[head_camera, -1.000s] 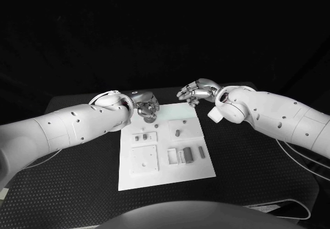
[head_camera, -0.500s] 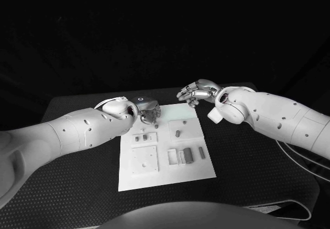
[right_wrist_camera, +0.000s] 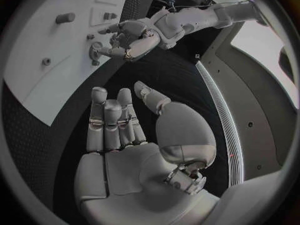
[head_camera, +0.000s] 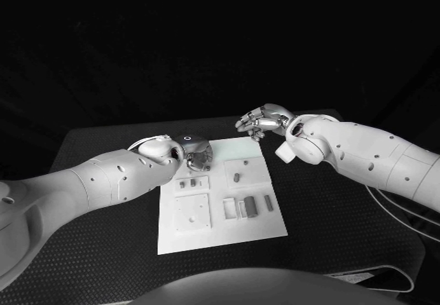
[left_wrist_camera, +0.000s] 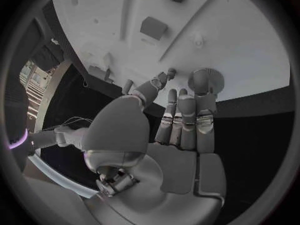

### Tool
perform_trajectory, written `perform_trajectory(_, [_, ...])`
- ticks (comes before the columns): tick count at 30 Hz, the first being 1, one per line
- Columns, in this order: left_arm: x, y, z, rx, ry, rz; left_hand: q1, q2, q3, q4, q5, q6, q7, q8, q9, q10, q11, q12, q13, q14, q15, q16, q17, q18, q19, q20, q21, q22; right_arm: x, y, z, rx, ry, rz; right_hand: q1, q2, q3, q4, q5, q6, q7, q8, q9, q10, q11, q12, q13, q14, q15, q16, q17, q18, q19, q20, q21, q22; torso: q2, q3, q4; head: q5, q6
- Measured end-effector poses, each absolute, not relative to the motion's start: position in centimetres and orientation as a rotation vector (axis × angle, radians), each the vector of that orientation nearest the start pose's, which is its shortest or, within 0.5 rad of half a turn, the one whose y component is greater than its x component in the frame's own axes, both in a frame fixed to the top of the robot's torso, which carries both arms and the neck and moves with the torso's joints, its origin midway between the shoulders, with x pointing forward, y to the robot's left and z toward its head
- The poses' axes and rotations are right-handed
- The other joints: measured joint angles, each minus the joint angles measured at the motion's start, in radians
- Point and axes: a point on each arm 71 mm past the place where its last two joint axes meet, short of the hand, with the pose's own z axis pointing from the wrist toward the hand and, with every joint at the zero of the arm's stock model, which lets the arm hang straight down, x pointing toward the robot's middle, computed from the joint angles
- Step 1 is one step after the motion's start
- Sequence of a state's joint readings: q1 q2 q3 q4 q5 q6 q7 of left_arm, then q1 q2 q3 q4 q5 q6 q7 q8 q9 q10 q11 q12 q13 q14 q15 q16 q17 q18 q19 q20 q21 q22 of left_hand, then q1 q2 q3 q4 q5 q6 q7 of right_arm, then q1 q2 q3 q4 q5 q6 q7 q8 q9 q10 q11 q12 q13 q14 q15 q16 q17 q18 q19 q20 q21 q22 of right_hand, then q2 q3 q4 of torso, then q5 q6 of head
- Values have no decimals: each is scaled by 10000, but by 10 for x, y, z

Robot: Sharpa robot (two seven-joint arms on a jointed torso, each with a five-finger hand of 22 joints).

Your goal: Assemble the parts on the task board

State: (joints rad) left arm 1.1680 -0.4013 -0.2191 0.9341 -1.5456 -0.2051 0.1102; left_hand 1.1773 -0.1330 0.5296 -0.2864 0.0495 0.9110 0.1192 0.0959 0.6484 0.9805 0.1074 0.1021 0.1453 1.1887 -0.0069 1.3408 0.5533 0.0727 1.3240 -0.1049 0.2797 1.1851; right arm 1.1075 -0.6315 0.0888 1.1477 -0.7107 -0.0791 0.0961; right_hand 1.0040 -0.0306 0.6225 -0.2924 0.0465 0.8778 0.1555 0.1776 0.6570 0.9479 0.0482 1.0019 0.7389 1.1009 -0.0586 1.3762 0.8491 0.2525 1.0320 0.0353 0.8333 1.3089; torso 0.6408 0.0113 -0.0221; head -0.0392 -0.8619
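On the black bench (head_camera: 101,210), the white task board (head_camera: 220,210) is lying flat in the middle, and the small grey parts (head_camera: 249,205) are sitting on it, some standing in recessed frames near its middle, others nearer its far end. The left hand (head_camera: 196,154) is hovering low over the board's far left corner; the left wrist view is showing its fingers (left_wrist_camera: 186,116) curled and close together over the board's edge, the thumb set apart, nothing visibly held. The right hand (head_camera: 263,121) is hanging above the far right corner, clear of the board, its fingers (right_wrist_camera: 111,120) loosely extended and holding nothing.

The parts are looking rigid, light and smooth, so they are likely to slip or tip under a careless push; pinching one across its narrow flanks, thumb against fingertip, seems the safest hold. The board itself is looking stiff and thin.

Against the earlier frames, the left arm is reaching further in, its hand sitting slightly lower and closer to the board, while the right hand is staying where it was
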Motion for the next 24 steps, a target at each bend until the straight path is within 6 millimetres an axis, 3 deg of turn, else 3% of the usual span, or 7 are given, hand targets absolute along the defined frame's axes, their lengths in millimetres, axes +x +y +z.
perform_trajectory(7, [534,126,-290,5178,18406,-5728,0,0,52,9,0,0,0,0,-27,25,-33,-38,-24,-137,-42,-12,-55,71,-109,-5,-56,28,544,-202,-222,6239,17749,11512,-124,-29,249,53,0,-445,334,-117,-34,-974,337,-1271,-945,-1272,360,-1811,-926,60,-1521,505,-1280,-376,-4,-7,7,-23,1])
perform_trajectory(11, [532,123,-294,5185,18465,-5767,0,1,85,24,0,0,0,0,-41,128,-26,-38,-24,-187,-21,-18,-71,106,-109,-5,-98,50,544,-202,-221,6428,17459,11607,-183,-50,333,54,0,-574,432,-117,26,-1136,501,-2152,-1802,-1567,583,-3112,-1595,-139,-2087,794,-2059,-804,-5,-8,6,-31,5])
perform_trajectory(13, [531,123,-297,5175,18513,-5767,0,1,111,-2,0,0,0,0,-51,225,-43,-38,-24,-186,-21,-19,-83,113,-109,-5,-98,61,545,-202,-220,6568,17233,11663,-183,-50,333,54,0,-575,432,-70,66,-1078,558,-2554,-2231,-1564,600,-3715,-1874,-135,-2205,911,-2362,-1003,-5,-8,5,-34,5])
perform_trajectory(17, [530,124,-301,5142,18598,-5723,85,85,179,-11,0,38,38,49,-71,401,-43,-37,-24,-185,-22,-19,-99,117,-108,-5,-97,90,547,-206,-218,7053,16761,11743,-182,-50,360,27,0,-590,448,53,124,-1065,756,-3328,-3052,-1513,858,-4946,-2348,-130,-2521,1113,-2936,-1362,-5,-8,4,-57,-1])
perform_trajectory(19, [530,124,-302,5130,18615,-5700,123,123,235,4,0,77,78,85,-78,464,-92,-38,-23,-217,-54,-19,-107,118,-110,-7,-133,109,547,-208,-218,7264,16561,11758,-182,-50,368,35,0,-592,449,62,128,-1075,774,-3419,-3148,-1570,910,-5140,-2425,-130,-2592,1149,-3025,-1410,-5,-7,4,-62,-5])
perform_trajectory(21, [530,125,-302,5118,18626,-5670,133,133,257,-9,0,91,92,125,-90,541,-141,11,-14,-218,-57,-20,-115,118,-130,-26,-154,133,548,-210,-217,7523,16283,11765,-182,-50,459,65,0,-574,431,118,162,-1015,834,-3574,-3316,-1961,1160,-5730,-2663,-281,-3032,1229,-3345,-1546,-5,-5,4,-70,-13])
perform_trajectory(24, [530,126,-303,5100,18633,-5624,160,161,309,-6,0,127,128,125,-104,607,-151,13,-4,-203,-72,-20,-125,118,-144,-41,-154,149,550,-213,-216,7906,15895,11761,-181,-50,415,26,39,-521,390,204,172,-527,806,-4061,-3952,-1483,1262,-6861,-3059,-281,-3103,1275,-3619,-1700,-1,-2,4,-81,-29])
